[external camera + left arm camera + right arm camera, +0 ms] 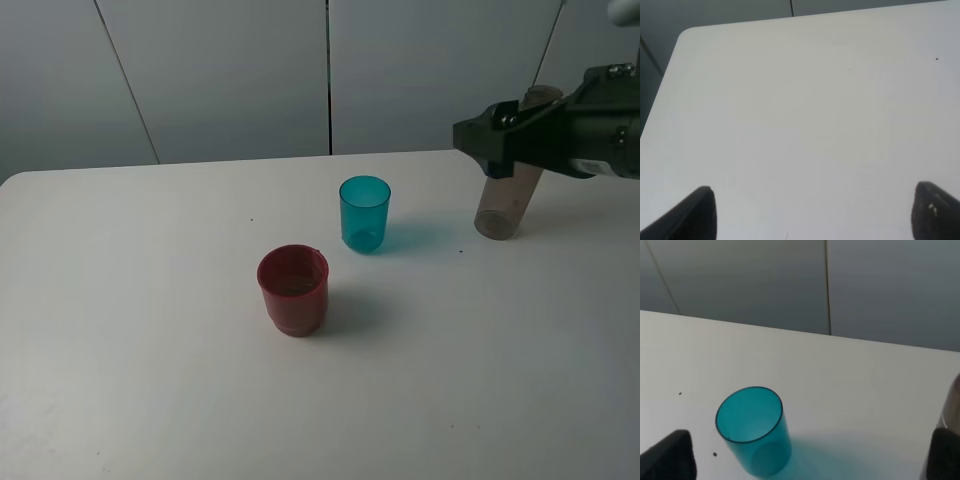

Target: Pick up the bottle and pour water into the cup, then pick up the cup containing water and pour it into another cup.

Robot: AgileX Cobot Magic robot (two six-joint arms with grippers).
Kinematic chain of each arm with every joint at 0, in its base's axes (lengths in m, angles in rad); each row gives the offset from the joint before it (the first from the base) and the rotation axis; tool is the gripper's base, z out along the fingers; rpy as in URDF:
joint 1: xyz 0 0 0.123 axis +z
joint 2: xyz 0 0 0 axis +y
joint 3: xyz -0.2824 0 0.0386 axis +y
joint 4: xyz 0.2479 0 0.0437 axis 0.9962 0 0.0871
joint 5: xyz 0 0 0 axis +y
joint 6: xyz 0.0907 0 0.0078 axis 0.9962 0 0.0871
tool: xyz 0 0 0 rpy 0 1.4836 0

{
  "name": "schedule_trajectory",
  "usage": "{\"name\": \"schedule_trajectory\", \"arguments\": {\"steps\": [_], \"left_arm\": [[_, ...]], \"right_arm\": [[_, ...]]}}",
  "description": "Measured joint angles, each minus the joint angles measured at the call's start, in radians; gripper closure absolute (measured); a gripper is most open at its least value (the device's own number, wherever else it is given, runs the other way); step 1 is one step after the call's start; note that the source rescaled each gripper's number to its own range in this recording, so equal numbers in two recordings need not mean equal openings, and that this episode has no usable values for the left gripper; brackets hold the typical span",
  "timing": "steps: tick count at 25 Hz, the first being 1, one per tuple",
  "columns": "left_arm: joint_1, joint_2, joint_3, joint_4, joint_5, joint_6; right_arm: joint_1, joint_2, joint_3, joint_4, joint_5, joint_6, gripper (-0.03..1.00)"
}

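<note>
White table, grey wall behind. Bottle upright at right edge, beside wide-open right gripper, not yet gripped. Cup mid-table, red cup nearer. Left gripper open, idle. Step judged: bottle pickup; jaws to be closed around bottle.

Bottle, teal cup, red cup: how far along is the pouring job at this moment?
Nothing looks done yet. The bottle stands on the table, not lifted; the teal cup looks empty in the right wrist view. In hand: the right gripper is open beside the bottle, not closed on it. The left gripper is open over bare table. Left: grasp, pour into the teal cup, then tip that into the red cup.
</note>
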Motion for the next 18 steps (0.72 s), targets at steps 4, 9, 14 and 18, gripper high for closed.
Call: {"name": "schedule_trajectory", "arguments": {"steps": [4,9,14,18], "left_arm": [[0.000,0.000,0.000,0.000,0.000,0.000],[0.000,0.000,0.000,0.000,0.000,0.000],[0.000,0.000,0.000,0.000,0.000,0.000],[0.000,0.000,0.000,0.000,0.000,0.000]], "right_arm": [[0.000,-0.055,0.000,0.184,0.129,-0.217,-0.03],[-0.068,-0.140,0.000,0.332,0.379,-0.312,-0.03],[-0.187,-0.265,0.000,0.361,0.611,-0.320,-0.03],[-0.255,-0.428,-0.020,0.363,0.732,-0.298,-0.03]]}}
